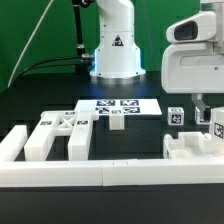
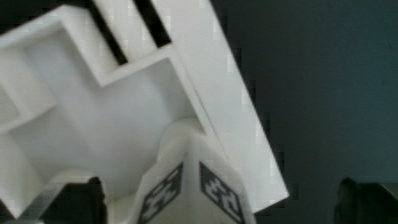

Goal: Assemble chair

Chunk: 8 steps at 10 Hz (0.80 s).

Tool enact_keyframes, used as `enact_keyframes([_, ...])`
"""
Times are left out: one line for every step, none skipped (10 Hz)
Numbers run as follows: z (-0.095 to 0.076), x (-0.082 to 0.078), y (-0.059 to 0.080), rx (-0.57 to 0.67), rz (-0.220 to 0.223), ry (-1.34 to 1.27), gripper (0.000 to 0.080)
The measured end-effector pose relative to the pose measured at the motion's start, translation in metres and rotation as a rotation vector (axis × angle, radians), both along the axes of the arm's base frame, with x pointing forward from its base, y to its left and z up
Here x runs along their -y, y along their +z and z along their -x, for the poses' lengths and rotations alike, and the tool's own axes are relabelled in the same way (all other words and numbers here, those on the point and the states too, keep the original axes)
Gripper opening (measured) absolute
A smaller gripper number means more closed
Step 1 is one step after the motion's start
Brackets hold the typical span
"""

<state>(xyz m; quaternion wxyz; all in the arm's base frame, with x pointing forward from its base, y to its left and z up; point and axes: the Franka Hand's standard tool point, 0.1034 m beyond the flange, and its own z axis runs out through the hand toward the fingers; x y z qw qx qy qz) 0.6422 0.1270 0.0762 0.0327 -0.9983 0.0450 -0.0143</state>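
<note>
My gripper (image 1: 209,110) hangs at the exterior view's right over a white chair piece (image 1: 190,146). In the wrist view the gripper (image 2: 221,206) is open, its dark fingertips (image 2: 79,203) far apart. Between them rises a narrow white part with black-and-white tags (image 2: 199,188), and neither finger touches it. That part stands against a white frame piece with slots (image 2: 125,95). A tagged block (image 1: 176,118) sits just to the left of the gripper. More white chair pieces (image 1: 48,138) lie at the front left, and a small block (image 1: 116,123) sits in the middle.
The marker board (image 1: 121,104) lies flat in front of the robot base (image 1: 114,50). A long low white border rail (image 1: 100,175) runs across the front. The table top is black, with a green backdrop behind.
</note>
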Motion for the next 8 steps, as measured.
enact_keyframes([-0.0018, 0.0033, -0.0003, 0.012, 0.015, 0.171, 0.0649])
enact_keyframes([-0.0046, 0.0063, 0.0006, 0.019, 0.020, 0.281, 0.0649])
enact_keyframes([-0.0052, 0.0079, 0.0009, 0.025, 0.029, 0.380, 0.0649])
enact_keyframes([-0.0050, 0.0076, 0.0006, 0.025, 0.028, 0.377, 0.0649])
enact_keyframes([-0.0050, 0.0076, 0.0006, 0.023, 0.027, 0.346, 0.0524])
enact_keyframes([-0.0050, 0.0077, 0.0006, 0.023, 0.027, 0.347, 0.0388])
enact_keyframes([-0.0050, 0.0076, 0.0006, 0.022, 0.025, 0.314, 0.0388])
enact_keyframes([-0.0050, 0.0075, 0.0005, 0.014, 0.017, 0.181, 0.0284])
